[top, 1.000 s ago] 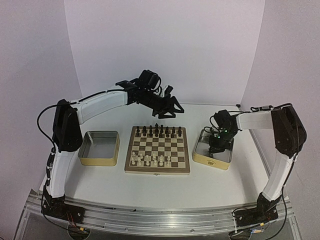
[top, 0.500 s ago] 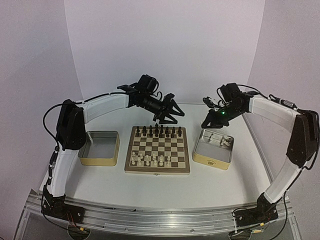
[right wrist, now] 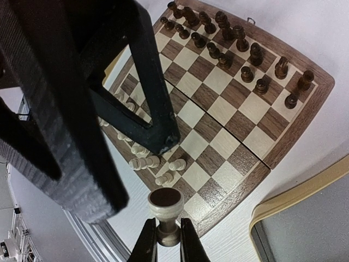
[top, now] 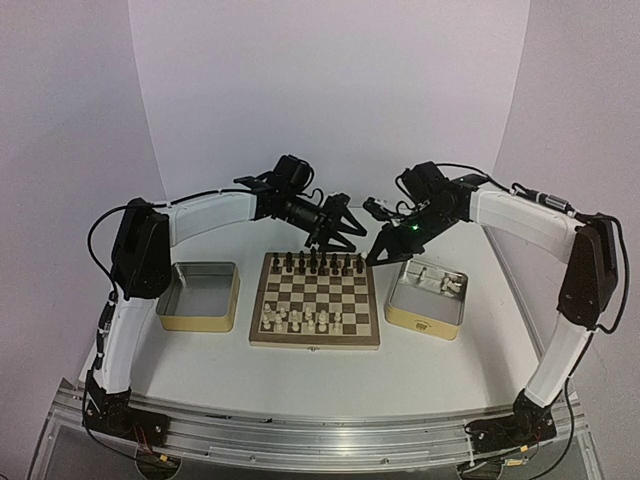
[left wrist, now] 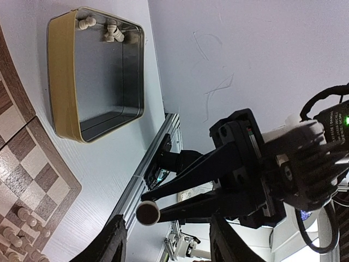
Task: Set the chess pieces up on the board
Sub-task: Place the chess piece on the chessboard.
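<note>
The board (top: 315, 297) lies between two tins. Dark figures (top: 316, 262) fill its far rows and cream chess pieces (top: 300, 318) stand or lie on its near rows. My right gripper (right wrist: 166, 236) is shut on the stem of a cream chess piece (right wrist: 165, 206), held in the air above the board's (right wrist: 229, 121) right edge; in the top view the right gripper (top: 381, 250) hangs off the far right corner. My left gripper (top: 336, 228) hovers behind the board's far edge, and it (left wrist: 172, 252) is open with nothing between its fingers. It faces the held piece (left wrist: 147, 213).
The right tin (top: 420, 318) holds a few more cream pieces (top: 447, 283); they (left wrist: 112, 31) lie along the far side of that tin (left wrist: 64, 93). The left tin (top: 197, 318) stands left of the board. The two grippers are close together above the far right of the board.
My right arm has risen out of the right tin with a cream piece and swung left toward the board's far right corner. My left gripper shifted slightly.
</note>
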Controlling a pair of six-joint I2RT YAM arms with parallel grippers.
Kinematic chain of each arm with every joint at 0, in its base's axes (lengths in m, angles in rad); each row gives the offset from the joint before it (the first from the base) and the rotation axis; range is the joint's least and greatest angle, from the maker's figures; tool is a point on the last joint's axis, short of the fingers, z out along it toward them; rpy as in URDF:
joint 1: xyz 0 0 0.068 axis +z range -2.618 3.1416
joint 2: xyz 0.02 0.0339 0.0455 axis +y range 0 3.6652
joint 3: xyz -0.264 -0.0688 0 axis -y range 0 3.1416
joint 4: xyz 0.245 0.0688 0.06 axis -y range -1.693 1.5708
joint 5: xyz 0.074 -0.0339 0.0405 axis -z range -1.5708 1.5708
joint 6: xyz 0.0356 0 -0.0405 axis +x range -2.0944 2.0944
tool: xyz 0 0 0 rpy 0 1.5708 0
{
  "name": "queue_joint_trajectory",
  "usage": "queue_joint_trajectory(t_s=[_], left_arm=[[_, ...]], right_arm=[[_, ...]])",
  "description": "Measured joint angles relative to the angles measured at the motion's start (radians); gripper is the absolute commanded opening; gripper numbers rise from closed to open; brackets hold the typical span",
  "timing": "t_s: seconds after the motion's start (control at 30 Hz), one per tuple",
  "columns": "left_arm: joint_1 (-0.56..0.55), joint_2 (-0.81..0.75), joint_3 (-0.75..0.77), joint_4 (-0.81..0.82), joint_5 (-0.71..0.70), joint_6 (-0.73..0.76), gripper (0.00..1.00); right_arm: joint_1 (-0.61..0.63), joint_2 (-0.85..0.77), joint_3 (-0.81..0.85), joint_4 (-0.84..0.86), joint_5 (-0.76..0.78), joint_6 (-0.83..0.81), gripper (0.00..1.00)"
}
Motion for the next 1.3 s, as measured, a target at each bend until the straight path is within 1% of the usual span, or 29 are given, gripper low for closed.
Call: queue_joint_trajectory(t_s=[0.17, 0.47, 1.03, 1.3], left_arm=[[0.0, 0.0, -0.005, 0.004, 0.007, 0.002, 0.48], [-0.004, 0.0, -0.005, -0.069, 0.012, 0.035, 0.47], [-0.024, 0.008, -0.005, -0.031, 0.05, 0.0, 0.3], [-0.024, 0.018, -0.005, -0.03, 0.062, 0.0, 0.27]], right_arm=[[0.012, 0.009, 0.008, -0.013, 0.0, 0.0, 0.0], [0.014, 0.01, 0.031, -0.016, -0.001, -0.001, 0.0], [0.02, 0.025, 0.061, -0.031, -0.004, -0.003, 0.0], [0.021, 0.025, 0.073, -0.052, -0.007, -0.004, 0.0]])
